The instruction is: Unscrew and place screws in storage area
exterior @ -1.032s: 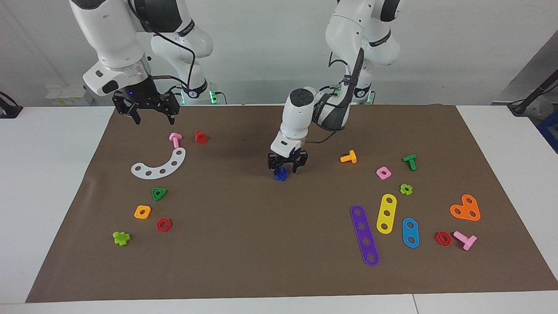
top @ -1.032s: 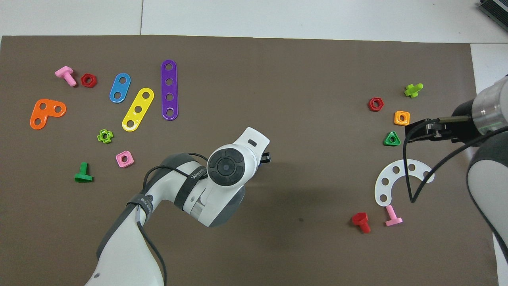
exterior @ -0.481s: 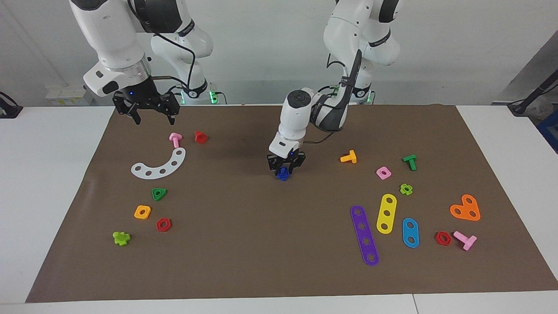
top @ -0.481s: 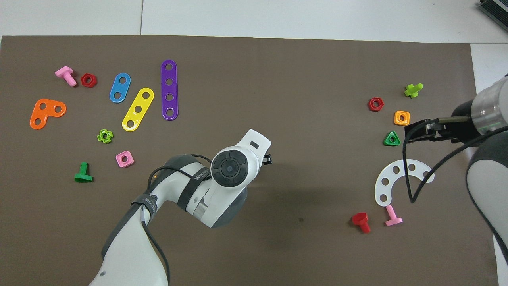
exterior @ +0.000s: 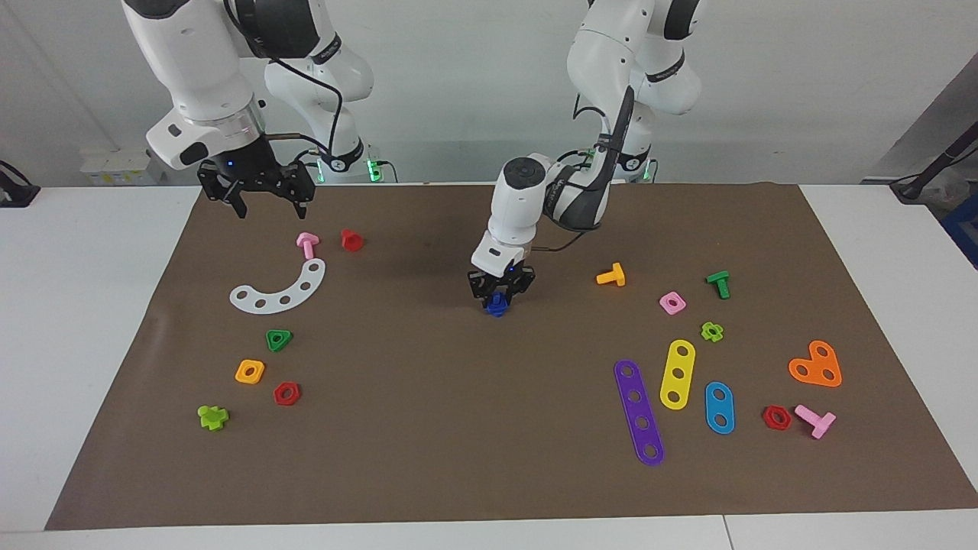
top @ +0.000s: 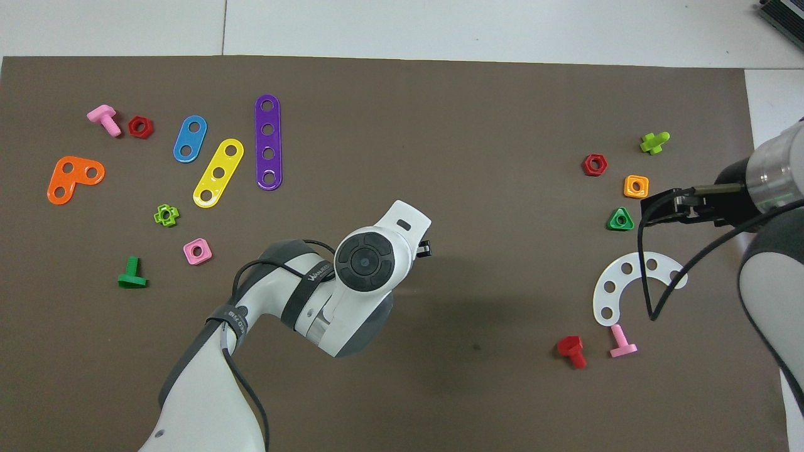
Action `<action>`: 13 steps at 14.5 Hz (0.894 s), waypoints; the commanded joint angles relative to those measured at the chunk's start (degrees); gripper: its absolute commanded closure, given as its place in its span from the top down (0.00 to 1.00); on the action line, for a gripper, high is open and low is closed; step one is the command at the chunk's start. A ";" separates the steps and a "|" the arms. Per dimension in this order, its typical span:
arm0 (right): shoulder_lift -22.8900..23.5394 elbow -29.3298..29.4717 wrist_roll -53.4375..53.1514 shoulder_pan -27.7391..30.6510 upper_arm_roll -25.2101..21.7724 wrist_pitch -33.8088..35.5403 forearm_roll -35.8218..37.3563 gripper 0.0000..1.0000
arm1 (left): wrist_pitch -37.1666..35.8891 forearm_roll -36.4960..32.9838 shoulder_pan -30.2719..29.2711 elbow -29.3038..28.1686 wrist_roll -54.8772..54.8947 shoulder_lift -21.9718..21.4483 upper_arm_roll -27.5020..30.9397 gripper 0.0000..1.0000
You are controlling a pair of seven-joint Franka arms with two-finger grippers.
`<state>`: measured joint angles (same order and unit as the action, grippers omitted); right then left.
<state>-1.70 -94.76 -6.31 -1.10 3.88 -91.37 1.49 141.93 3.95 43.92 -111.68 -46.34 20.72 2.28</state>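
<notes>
A small dark-blue screw (exterior: 497, 305) sits low over the middle of the brown mat (exterior: 458, 428). My left gripper (exterior: 499, 293) points straight down and is shut on the screw, at or just above the mat. In the overhead view the left arm's wrist (top: 367, 260) covers the screw, and only a bit of a finger (top: 425, 249) shows. My right gripper (exterior: 260, 200) is open and empty. It waits in the air over the mat's edge at the right arm's end, above the white arc plate (exterior: 281, 289).
A pink bolt (exterior: 307, 244), a red bolt (exterior: 351, 239), a green triangular nut (exterior: 279, 339) and other nuts lie at the right arm's end. An orange bolt (exterior: 611, 276), a green bolt (exterior: 718, 283), and purple (exterior: 639, 411), yellow and blue strips lie at the left arm's end.
The left gripper's fingers have closed in on the blue screw and the hand has shifted slightly. The right arm has not moved.
</notes>
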 commanded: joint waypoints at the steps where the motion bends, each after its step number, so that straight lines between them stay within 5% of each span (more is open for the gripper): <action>1: -1.46 -1.57 1.57 0.75 0.07 -0.74 0.00 1.00 | -2.44 0.89 0.90 1.99 -0.33 0.72 1.06 0.26; 5: -1.37 -1.57 1.39 0.74 0.07 -1.79 0.00 1.00 | -14.98 3.34 -3.83 13.30 -1.21 1.95 1.50 0.23; 6: -1.37 -1.66 1.31 0.74 0.07 -1.88 0.00 1.00 | -16.84 4.57 -5.85 14.72 -0.69 1.43 1.24 0.16; 10: -1.46 -1.92 1.13 0.66 0.16 -3.10 0.00 1.00 | -18.35 5.63 -11.39 15.00 0.63 -1.39 0.80 0.00; 13: -1.55 -2.63 1.04 0.22 0.16 -3.64 0.00 1.00 | -25.00 5.72 -14.21 14.74 10.60 -2.53 1.14 0.00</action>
<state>-1.72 -94.96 -6.31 -1.14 3.78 -93.13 1.49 121.53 8.36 31.49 -96.50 -42.47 19.56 3.77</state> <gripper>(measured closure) 0.000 0.524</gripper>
